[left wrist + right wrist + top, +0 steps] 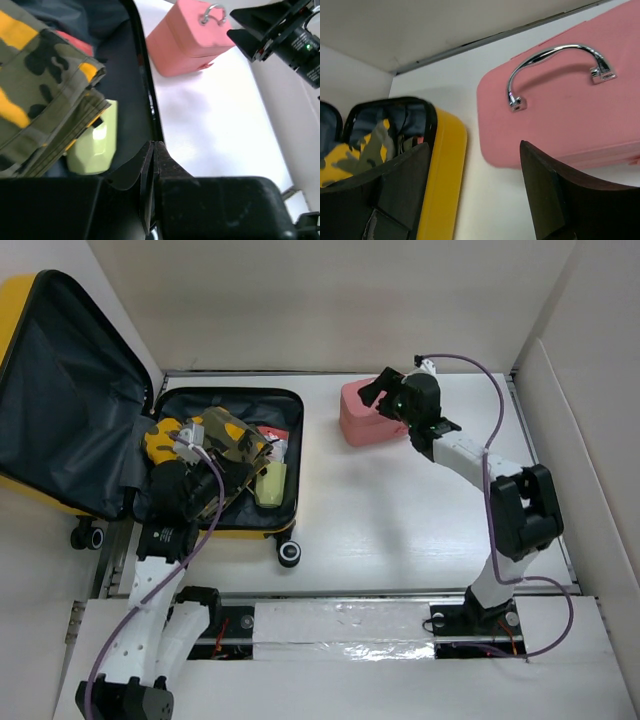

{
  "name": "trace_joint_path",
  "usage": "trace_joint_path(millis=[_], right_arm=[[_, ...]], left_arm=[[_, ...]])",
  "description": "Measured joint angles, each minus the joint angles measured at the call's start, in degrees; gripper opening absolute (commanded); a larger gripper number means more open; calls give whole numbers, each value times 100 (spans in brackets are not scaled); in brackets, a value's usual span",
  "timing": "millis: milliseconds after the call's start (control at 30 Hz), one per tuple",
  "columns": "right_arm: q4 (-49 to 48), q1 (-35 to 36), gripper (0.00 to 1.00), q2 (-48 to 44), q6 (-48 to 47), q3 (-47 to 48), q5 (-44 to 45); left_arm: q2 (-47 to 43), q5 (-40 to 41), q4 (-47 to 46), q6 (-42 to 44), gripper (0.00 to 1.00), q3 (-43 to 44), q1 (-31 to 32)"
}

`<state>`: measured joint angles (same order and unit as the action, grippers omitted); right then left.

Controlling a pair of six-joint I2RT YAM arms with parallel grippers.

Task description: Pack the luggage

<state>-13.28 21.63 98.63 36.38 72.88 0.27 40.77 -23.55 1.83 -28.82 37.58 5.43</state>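
Camouflage clothes [225, 440] lay in my yellow suitcase [60, 390], pink case [362, 418] outside; left gripper [151, 165] pinched closed, empty, right gripper [474, 150] gaping, empty.

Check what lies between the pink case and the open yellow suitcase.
Nothing: only bare white table separates the pink case from the yellow suitcase, clearest in the top view; the right wrist view agrees.

From here I count one large yellow hard-shell suitcase [70, 410] with two black wheels [290, 553] showing, one small pink box-shaped case [362, 415], one camouflage cloth bundle [228, 440], one pale green block [270, 483], and two claws: the left claw [152, 152] and the right claw [475, 147].
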Motion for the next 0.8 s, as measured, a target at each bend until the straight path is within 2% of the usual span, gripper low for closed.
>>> trace_joint_path(millis=[33,67,167,467,600,667,767,800], right_arm=[[-48,-22,79,144,157,70,63],[-83,-50,78,271,339,127,153],[-247,-103,77,612,820,278,396],[-1322,-153,67,1517,1609,601,466],[-1596,-153,48,1733,1740,717,470],[-1668,-162,48,1840,1799,752,505],[-1849,-175,52,2048,1893,946,514],[-1897,-173,47,2094,1904,986,514]], left_arm=[[-57,52,157,107,1,24,15],[-118,155,339,212,9,90,85],[-225,319,507,492,22,337,437],[-348,413,717,820,24,369,916],[-354,435,776,848,25,367,925],[-354,446,796,857,25,369,925],[-356,452,809,870,33,369,925],[-354,455,813,870,35,369,925]])
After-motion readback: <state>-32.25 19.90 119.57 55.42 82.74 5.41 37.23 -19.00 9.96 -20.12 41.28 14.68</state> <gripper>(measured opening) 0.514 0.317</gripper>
